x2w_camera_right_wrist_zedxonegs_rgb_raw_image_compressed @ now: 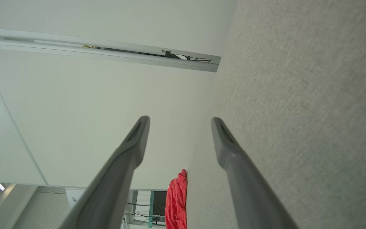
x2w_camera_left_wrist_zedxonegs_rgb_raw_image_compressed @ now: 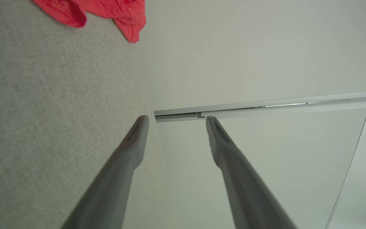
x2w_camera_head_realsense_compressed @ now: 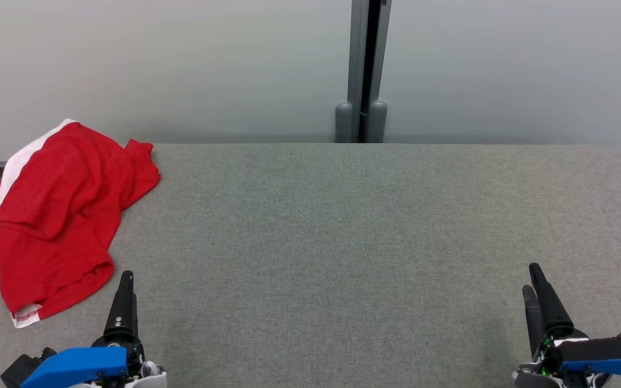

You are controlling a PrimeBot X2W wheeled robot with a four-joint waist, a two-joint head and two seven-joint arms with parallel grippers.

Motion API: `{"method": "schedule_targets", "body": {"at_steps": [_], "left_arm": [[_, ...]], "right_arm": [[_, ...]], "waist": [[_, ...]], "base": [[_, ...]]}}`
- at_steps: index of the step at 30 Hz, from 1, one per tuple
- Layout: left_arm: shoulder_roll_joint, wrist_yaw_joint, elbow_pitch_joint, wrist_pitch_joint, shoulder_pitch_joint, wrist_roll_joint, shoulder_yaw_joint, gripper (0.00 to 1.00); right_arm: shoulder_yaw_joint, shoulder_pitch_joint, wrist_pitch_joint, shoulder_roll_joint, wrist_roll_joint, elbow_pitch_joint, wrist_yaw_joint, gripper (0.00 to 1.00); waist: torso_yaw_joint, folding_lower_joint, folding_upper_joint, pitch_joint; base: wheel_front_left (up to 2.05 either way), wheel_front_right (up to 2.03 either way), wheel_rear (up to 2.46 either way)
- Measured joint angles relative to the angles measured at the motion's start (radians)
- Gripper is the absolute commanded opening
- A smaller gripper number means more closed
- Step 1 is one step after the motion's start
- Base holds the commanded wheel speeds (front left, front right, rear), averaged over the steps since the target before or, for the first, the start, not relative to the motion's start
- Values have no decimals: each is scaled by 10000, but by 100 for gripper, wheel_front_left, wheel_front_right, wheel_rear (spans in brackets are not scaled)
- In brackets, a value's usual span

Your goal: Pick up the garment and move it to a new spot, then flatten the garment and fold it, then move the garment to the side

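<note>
Both pincers stood wide and empty. The left gripper was just beside the crumpled red-and-white garment, and the right gripper was well apart from it. The garment lay at the left end of the grey felt table. Whether its white edge overhung the rim was unclear. Beyond the garment rose a pale wall with 2 grey posts.

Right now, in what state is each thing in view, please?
garment: crumpled in a heap at the far left of the table, not flattened, not folded, not held.
left gripper: open, empty, close to the garment but apart from it.
right gripper: open, empty, over the table's right side.
</note>
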Motion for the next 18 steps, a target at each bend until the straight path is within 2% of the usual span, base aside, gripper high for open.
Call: {"method": "schedule_targets", "body": {"at_steps": [18], "left_arm": [[10, 573, -1064, -700, 108, 3749, -443, 100]], "right_arm": [[322, 195, -708, -10, -4023, -989, 0, 100]], "waist": [[1, 0, 0, 34]], "base": [[0, 0, 0]]}}
